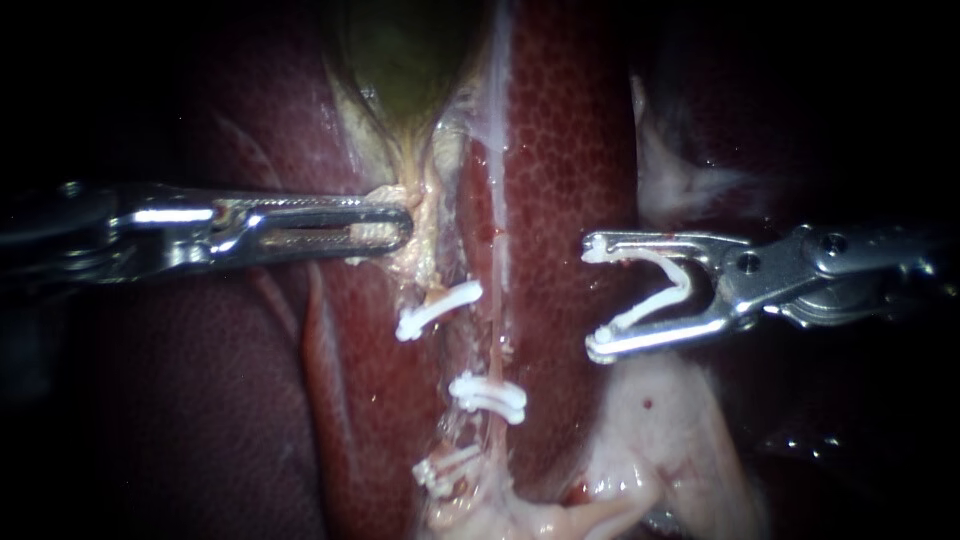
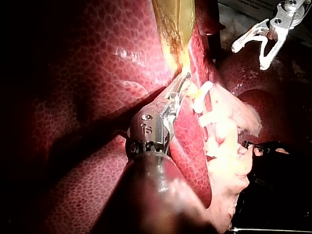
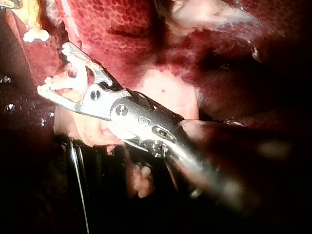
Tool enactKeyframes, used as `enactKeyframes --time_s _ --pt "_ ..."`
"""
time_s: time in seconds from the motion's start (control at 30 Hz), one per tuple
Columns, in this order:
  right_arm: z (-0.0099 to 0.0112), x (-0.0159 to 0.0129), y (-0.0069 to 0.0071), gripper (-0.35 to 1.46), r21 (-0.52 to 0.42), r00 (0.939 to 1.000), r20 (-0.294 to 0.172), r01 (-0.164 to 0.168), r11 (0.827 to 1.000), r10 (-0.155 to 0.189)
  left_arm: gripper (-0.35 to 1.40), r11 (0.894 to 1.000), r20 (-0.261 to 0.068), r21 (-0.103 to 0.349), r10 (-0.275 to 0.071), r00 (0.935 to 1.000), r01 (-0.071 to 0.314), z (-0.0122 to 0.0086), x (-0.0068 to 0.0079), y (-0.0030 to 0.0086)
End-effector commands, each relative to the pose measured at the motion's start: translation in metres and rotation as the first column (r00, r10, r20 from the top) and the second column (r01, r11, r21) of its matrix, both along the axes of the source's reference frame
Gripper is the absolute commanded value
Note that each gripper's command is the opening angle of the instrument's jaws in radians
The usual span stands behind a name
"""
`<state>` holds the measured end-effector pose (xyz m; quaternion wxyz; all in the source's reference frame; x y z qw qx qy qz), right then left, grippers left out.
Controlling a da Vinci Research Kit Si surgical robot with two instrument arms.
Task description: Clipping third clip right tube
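Running crosswise to the shaft of the right instrument (image 1: 595, 298): right tube (image 1: 497, 330), a thin pink strand on the liver (image 1: 570, 150). It lies straight ahead of that instrument's open pincer, near but apart, with a strip of bare liver between.

- Long axis: roughly square to the pincer, so the strand would enter its mouth side-on.
- Seated clip (image 1: 488, 395): across the same tube, ahead of the pincer and off toward one jaw.
- Right pincer: jaws wide apart, cradling an open clip (image 1: 648, 310), one leg seated against each jaw.
- Left instrument (image 1: 400, 225): beyond the tube from the right pincer, its own pincer closed on pale tissue at the narrow end of the gallbladder (image 1: 410, 50).
- Judgement: both pincers stand about equally near the tube. The right one carries the clip and needs a straight advance.
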<state>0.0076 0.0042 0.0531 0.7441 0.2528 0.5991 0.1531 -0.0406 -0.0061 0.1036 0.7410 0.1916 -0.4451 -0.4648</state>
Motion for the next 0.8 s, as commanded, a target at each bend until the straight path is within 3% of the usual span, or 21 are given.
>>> enactKeyframes --time_s 0.03,0.17,0.27,0.4,0.8 --pt "0.0 0.0 0.0 0.6 0.0 1.0 0.0 0.0 1.0 0.0 -0.33 1.0 0.0 0.0 0.0 1.0 0.0 0.0 0.0 0.0" --pt "0.0 0.0 0.0 0.6 -0.005 1.0 -0.003 0.003 1.0 -0.003 -0.32 1.0 0.003 0.002 0.003 1.0 -0.003 -0.0003 0.0004 0.0002" --pt "0.0 0.0 -0.0001 0.6 -0.004 1.0 -0.005 0.006 1.0 -0.006 -0.32 1.0 0.01 0.01 0.011 0.9999 -0.011 -0.001 0.0013 0.0009" --pt "0.0002 0.0 -0.0002 0.6 -0.004 0.9999 -0.009 0.01 1.0 -0.01 -0.32 1.0 -0.004 0.012 -0.001 1.0 0.001 -0.0024 0.0029 0.0023" --pt "0.0005 0.0001 -0.0005 0.6 -0.003 0.9996 -0.019 0.023 1.0 -0.023 -0.3 0.997 0.01 -0.01 -0.072 0.9973 0.073 -0.0077 0.0079 0.0065"
